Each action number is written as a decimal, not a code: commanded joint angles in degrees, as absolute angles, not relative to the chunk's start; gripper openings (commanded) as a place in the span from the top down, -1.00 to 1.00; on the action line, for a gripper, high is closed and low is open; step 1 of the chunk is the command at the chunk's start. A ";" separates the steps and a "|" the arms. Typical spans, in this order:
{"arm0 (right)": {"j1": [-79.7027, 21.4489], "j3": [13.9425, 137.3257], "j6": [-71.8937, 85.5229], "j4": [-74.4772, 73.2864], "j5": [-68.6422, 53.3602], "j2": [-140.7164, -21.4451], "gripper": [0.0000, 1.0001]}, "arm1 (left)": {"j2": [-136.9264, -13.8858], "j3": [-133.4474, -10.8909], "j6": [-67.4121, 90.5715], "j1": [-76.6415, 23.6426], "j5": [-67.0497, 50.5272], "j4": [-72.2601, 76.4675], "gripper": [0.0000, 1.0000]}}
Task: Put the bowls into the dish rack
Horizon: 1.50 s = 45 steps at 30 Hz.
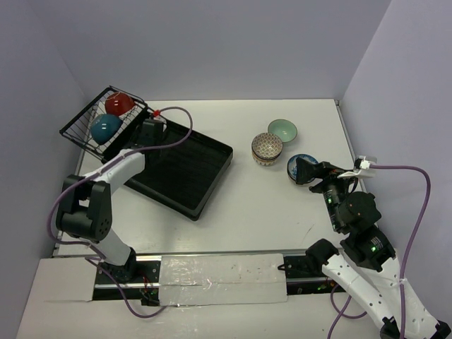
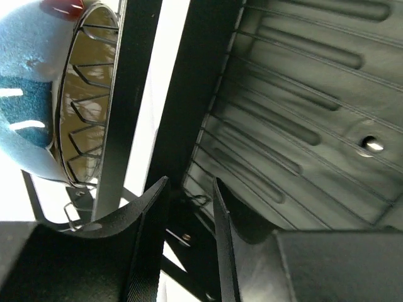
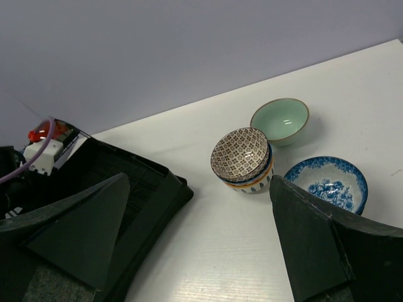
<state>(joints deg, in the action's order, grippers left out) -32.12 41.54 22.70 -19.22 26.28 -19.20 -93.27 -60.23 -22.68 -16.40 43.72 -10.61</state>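
1. Loading is part done, as I judge it: a red bowl (image 1: 120, 103) and a teal bowl (image 1: 104, 128) lie in the wire basket (image 1: 83, 126) at the end of the dish rack (image 1: 185, 169) that points to the far-left corner of the tabletop (image 1: 247, 212). The rack's ribbed tray holds no bowl.
2. Left gripper (image 1: 150, 131) hangs over the rack right beside the basket. In the wrist view its fingers (image 2: 148, 214) stand a little apart with nothing between them, and the teal bowl (image 2: 25, 94) sits apart from them behind the basket wires.
3. Right gripper (image 1: 305, 171) is toward the right edge, its fingers (image 3: 302, 239) spread wide and empty, hovering by the blue-and-white bowl (image 3: 326, 184).
4. Three spots are left to clear near the far-right corner: that blue-and-white bowl, a lattice-patterned bowl (image 3: 240, 153) that tops a small stack, and a mint green bowl (image 3: 280, 119) nearest the far edge. The stack and the mint bowl sit just beside each other.
5. The step in hand looks like the left arm's withdrawal from the basket after letting go of a bowl.
6. The next move calls for one finger inside the rim and one outside, a firm close on the wall, then a lift clear of the neighbouring stack before crossing to the rack. The left arm should clear off the tray first.
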 commanded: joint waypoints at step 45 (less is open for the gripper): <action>-15.04 53.61 30.94 -28.74 20.30 -50.69 -0.99 | -75.76 -68.63 29.72 -11.25 -22.28 -12.77 -0.99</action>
<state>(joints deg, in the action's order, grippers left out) -16.53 49.15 29.78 -29.39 24.49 -47.64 -78.61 -64.45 37.76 -11.55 -37.19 0.19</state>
